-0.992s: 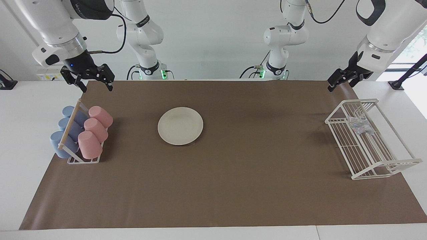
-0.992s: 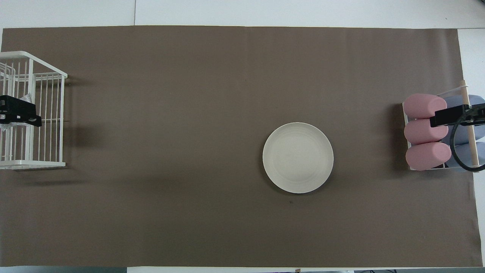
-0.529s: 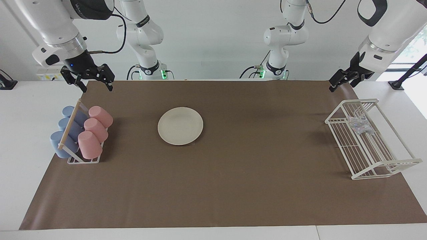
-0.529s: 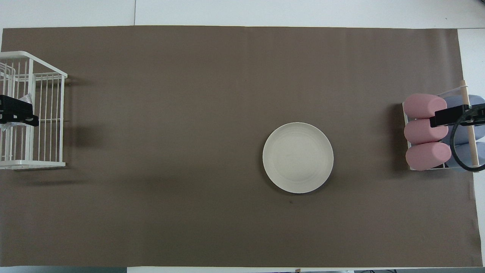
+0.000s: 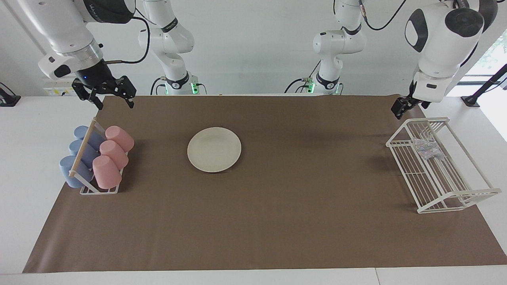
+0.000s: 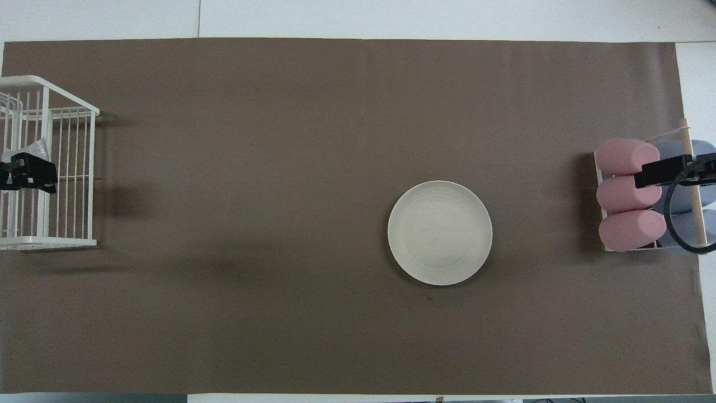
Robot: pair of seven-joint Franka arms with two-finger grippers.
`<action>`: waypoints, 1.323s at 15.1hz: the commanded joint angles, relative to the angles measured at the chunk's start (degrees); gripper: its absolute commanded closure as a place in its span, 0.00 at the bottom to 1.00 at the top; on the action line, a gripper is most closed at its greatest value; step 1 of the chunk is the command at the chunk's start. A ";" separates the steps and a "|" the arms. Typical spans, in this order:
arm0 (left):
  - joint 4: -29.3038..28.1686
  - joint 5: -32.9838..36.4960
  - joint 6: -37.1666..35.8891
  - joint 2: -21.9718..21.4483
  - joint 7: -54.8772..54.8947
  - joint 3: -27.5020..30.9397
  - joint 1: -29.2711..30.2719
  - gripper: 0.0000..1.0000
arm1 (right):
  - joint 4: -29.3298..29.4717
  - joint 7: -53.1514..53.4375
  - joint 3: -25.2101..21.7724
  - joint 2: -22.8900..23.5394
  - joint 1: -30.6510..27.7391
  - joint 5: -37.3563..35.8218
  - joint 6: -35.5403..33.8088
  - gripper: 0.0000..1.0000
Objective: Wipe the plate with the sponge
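The cream-white plate [image 5: 214, 149] lies flat on the brown mat, toward the right arm's end; it also shows in the overhead view [image 6: 440, 232]. The silvery mesh sponge [image 5: 427, 148] lies in the white wire rack [image 5: 455, 196] at the left arm's end. In the overhead view the sponge [image 6: 29, 150] is partly covered by my left gripper [image 6: 33, 174]. My left gripper [image 5: 398, 109] hangs in the air over the rack's end nearer the robots, apart from the sponge. My right gripper [image 5: 115, 103] is open and empty, in the air over the cup rack's nearer end.
A small rack [image 5: 99, 189] holds three pink cups [image 5: 113, 152] and three blue cups [image 5: 77, 156] on their sides at the right arm's end; it also shows in the overhead view [image 6: 629, 196]. The brown mat [image 5: 277, 206] covers most of the table.
The left arm has swung and turned its wrist, so its gripper now hangs a little lower over the wire rack. The right arm has not moved.
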 commanded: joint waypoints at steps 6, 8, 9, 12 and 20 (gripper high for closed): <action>-0.35 16.79 9.19 11.94 -8.85 0.56 -2.19 0.00 | -2.82 19.52 1.09 -1.76 1.01 -0.38 -1.18 0.00; -0.78 20.12 9.90 13.26 -10.10 0.56 -2.28 0.00 | -3.79 25.76 1.09 -2.29 3.20 -0.03 -1.18 0.00; -0.70 21.88 9.99 14.23 -10.02 0.47 -2.37 0.00 | -3.62 30.15 1.09 -2.29 4.00 -0.03 -1.18 0.00; -0.61 24.27 9.90 15.03 -9.93 0.47 -2.37 0.00 | -3.44 42.56 1.62 -2.38 8.03 0.85 -1.27 0.00; -0.43 24.53 10.08 15.64 -9.84 0.47 -2.54 0.93 | -10.12 66.72 2.33 -5.37 19.11 0.94 9.00 0.01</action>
